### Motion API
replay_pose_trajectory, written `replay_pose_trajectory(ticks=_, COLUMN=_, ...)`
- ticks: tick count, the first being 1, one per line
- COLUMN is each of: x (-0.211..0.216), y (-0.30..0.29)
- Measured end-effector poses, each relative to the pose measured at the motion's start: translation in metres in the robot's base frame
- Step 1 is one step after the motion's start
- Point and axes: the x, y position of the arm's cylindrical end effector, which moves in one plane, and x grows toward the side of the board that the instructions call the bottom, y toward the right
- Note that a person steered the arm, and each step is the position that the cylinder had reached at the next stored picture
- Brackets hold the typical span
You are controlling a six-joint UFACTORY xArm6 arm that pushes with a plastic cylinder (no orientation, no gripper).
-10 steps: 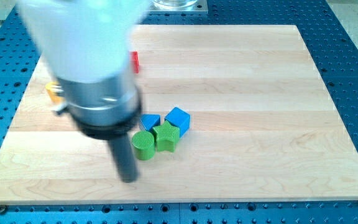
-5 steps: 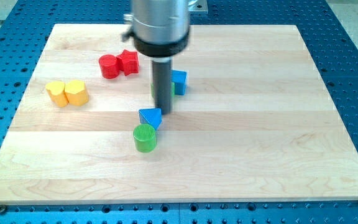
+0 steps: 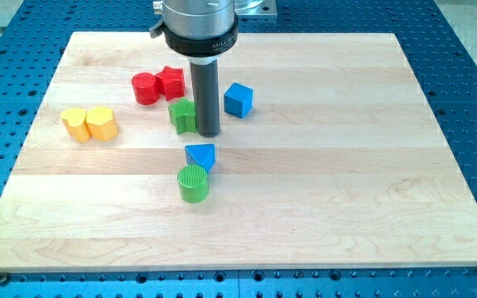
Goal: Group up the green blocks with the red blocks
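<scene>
My tip [image 3: 209,133] rests on the board touching the right side of a green star-shaped block [image 3: 182,115]. That green block sits just below and to the right of two red blocks: a red cylinder [image 3: 145,88] and a red star-shaped block [image 3: 171,82], which touch each other. A green cylinder [image 3: 193,183] stands lower down, toward the view's bottom, apart from the reds. My tip is well above that cylinder.
A blue triangular block [image 3: 200,156] touches the green cylinder's top. A blue cube [image 3: 238,99] sits right of my rod. Two yellow blocks [image 3: 89,123] lie at the view's left. The wooden board [image 3: 346,182] is ringed by blue perforated table.
My tip moved up the view and then left, pushing the green star block away from the blue cube toward the red blocks. The green cylinder and blue triangle stayed in place.
</scene>
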Motion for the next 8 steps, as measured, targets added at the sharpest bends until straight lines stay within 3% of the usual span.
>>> replay_pose_trajectory(ticks=1, x=0.010, y=-0.009)
replay_pose_trajectory(ticks=2, x=-0.009, y=-0.032)
replay_pose_trajectory(ticks=4, x=0.016, y=-0.056)
replay_pose_trajectory(ticks=5, x=-0.028, y=-0.060)
replay_pose_trajectory(ticks=6, x=-0.025, y=-0.054)
replay_pose_trajectory(ticks=8, x=0.137, y=-0.047)
